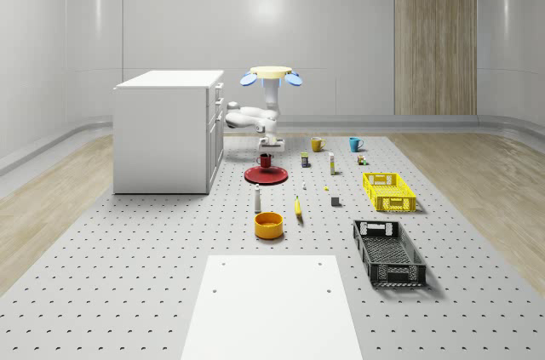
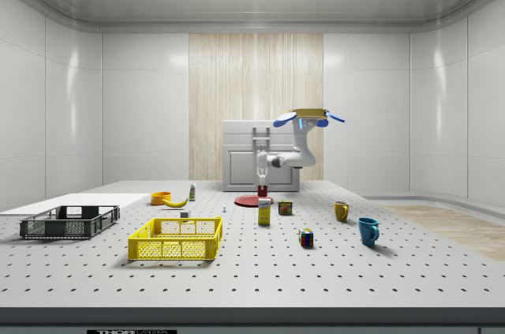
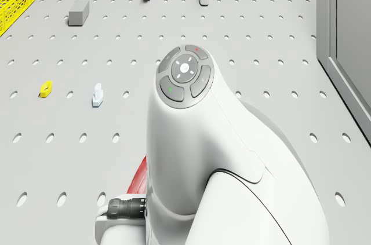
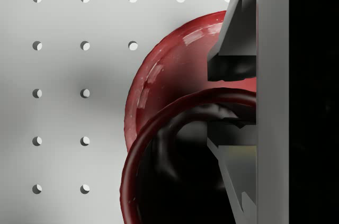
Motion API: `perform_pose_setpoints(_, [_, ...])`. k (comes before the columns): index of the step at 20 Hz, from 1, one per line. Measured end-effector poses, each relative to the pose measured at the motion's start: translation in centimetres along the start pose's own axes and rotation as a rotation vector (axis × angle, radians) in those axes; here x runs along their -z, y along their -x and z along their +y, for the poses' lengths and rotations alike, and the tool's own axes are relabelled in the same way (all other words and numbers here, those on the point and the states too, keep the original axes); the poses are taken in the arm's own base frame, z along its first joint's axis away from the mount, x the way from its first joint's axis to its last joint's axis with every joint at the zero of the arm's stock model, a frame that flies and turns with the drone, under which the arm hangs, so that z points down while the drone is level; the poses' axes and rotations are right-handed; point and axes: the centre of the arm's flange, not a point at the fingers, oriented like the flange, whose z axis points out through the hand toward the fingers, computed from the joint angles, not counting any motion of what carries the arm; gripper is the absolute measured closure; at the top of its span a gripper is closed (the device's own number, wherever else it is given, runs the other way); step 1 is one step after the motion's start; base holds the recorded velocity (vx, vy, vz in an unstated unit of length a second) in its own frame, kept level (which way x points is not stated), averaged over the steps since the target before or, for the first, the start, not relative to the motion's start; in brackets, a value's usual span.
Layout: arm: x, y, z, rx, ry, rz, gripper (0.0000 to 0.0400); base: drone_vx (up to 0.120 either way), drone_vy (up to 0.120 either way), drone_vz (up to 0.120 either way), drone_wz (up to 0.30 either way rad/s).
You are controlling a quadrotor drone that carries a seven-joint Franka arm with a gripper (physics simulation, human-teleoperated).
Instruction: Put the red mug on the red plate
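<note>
I hover above the bench (image 1: 128,292), just right of the white cabinet (image 1: 166,130) in the whole-scene view, arm bent down toward the red plate (image 1: 266,174). My gripper (image 1: 266,149) is over the plate, with the red mug (image 1: 265,160) in it. In the wrist view my fingers (image 4: 233,49) straddle the mug's wall, one outside the rim, one inside, clamped on it. The mug (image 4: 175,166) hangs upright above the plate (image 4: 169,70); the plate shows past the mug's rim. In the side view the mug (image 2: 263,189) sits just above the plate (image 2: 254,201); can't tell whether it touches.

Other items on the bench, whole-scene view:
- orange bowl (image 1: 268,224), nearer than the plate
- banana (image 1: 298,208), right of the bowl
- small white bottle (image 1: 257,199), between plate and bowl
- yellow crate (image 1: 388,191), right
- black crate (image 1: 388,252), nearer than the yellow one
- yellow mug (image 1: 316,144) and blue mug (image 1: 355,144), far right of the plate
</note>
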Motion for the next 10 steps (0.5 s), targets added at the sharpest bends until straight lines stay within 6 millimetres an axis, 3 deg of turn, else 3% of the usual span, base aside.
perform_pose_setpoints(8, [0.00, 0.00, 0.00, 0.000, 0.000, 0.000, 0.0300, 0.120, 0.000, 0.000, 0.000])
perform_pose_setpoints(10, [-0.24, 0.00, 0.00, 0.000, 0.000, 0.000, 0.0300, 0.020, 0.000, 0.000, 0.000])
